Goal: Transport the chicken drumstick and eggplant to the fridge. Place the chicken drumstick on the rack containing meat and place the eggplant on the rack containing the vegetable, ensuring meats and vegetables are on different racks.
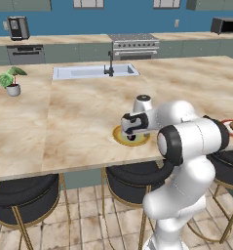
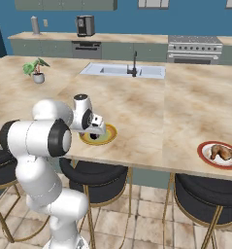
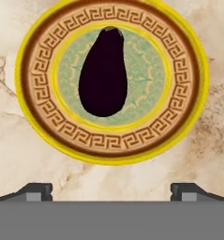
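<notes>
**End effector poised over the eggplant**

While the marble surface (image 1: 64,122) spreads wide beneath the arm, a yellow-rimmed plate (image 3: 188,112) sits near its front edge with the eggplant (image 3: 103,72) lying at its centre. Well apart to the right, a red-rimmed plate (image 2: 205,156) carries the chicken drumstick (image 2: 221,152). Above the eggplant hangs the end effector (image 3: 111,190), pointing down, its fingertips (image 3: 37,190) spread wide and holding nothing.

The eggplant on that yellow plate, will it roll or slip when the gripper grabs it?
The eggplant is smooth and rounded, so it may slip between the fingers. Its tapered oval shape would probably roll in a curve. It lies flat on the plate now.
</notes>
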